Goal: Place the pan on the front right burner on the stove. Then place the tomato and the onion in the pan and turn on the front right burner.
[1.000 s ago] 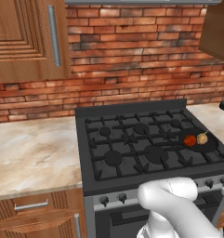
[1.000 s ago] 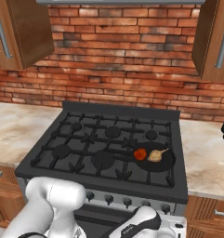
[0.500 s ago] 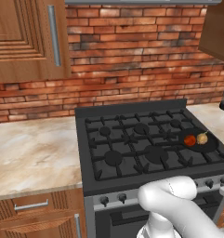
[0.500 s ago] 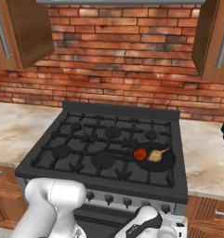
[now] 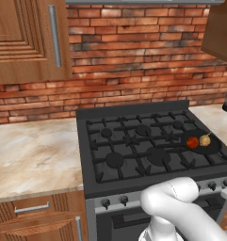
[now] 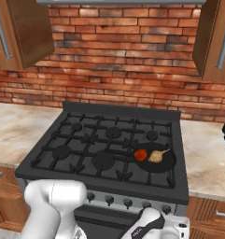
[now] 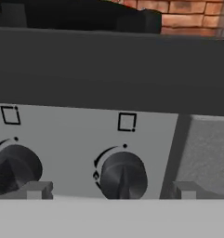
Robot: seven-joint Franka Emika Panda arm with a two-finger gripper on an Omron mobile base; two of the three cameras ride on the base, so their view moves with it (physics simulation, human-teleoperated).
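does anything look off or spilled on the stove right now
Nothing stands out. The pan sits level on the front right burner of the stove, with the tomato and the onion side by side inside it. No spill shows on the grates. In the hand view, the knob looks intact.

My two base views are evenly and softly lit, with no single lamp I can place. The brick wall (image 5: 133, 61) and the pale tabletop (image 5: 35, 155) read bright and flat. The stove (image 6: 109, 140) is the darkest patch, its black grates hard to separate from the surface under them. Shadows are faint; I see only a dim band beneath the upper cabinets (image 6: 25, 32). My own white arm carries smooth grey shading and no glare. Everything is coarse and slightly soft at this resolution. From my hand view the steel front is dull grey, the knob (image 7: 122, 175) close and a little blurred, with rough edges.
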